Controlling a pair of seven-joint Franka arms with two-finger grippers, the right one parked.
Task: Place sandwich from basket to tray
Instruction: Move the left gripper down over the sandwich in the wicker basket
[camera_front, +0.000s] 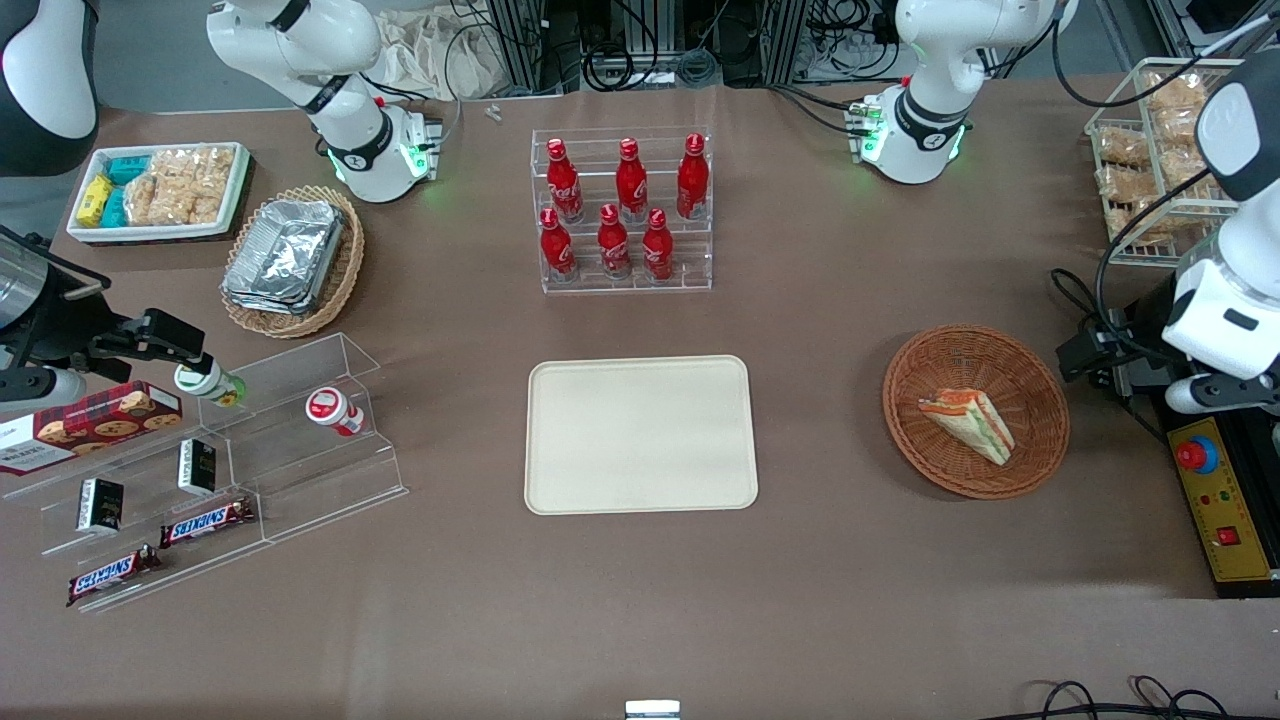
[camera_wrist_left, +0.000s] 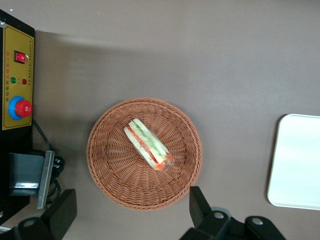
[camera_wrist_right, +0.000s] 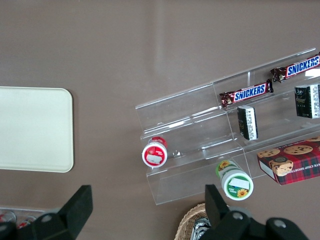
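Front view: one sandwich (camera_front: 968, 424) in one round basket (camera_front: 1035, 378), one bare tray (camera_front: 641, 434) beside it toward the parked arm's end.
From my wrist I count one sandwich (camera_wrist_left: 149, 144) lying on its side in the middle of the basket (camera_wrist_left: 107, 170), with the tray's (camera_wrist_left: 295, 161) edge well apart from the basket. My gripper (camera_wrist_left: 131, 214) hangs above the basket's rim, fingers (camera_wrist_left: 201, 206) spread wide, holding and touching nothing; the sandwich lies below it, clear of both fingers.

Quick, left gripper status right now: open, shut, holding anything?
Left gripper: open, holding nothing, above the basket; the sandwich lies in it ungrasped.
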